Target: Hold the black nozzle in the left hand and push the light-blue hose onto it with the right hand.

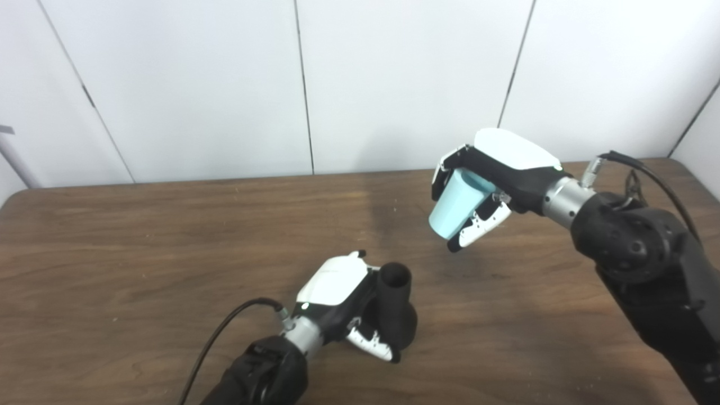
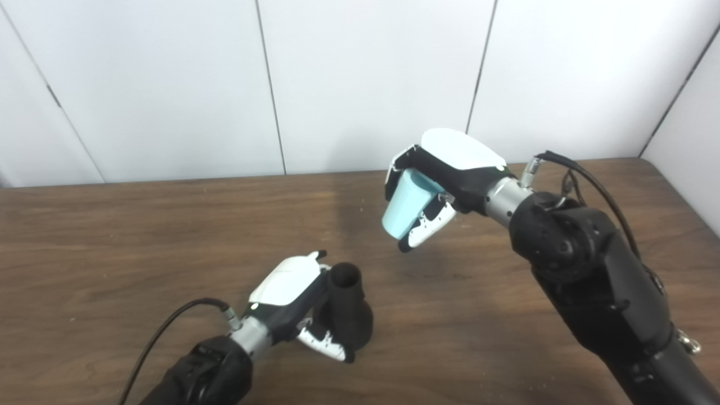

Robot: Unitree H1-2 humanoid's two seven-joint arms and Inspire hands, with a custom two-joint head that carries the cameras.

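The left robot hand [image 1: 343, 298] was closed around the black nozzle [image 1: 396, 306], which stood upright just right of its palm, open mouth up, base low over the wooden surface [image 1: 140, 253]. Up and to the right, well apart, the right robot hand [image 1: 484, 180] gripped the light-blue hose [image 1: 454, 209] above the surface, its end tilted down-left toward the nozzle.

Left hand [image 1: 343, 298] low with fingers curled closed, right hand [image 1: 484, 180] raised, fingers clenched.
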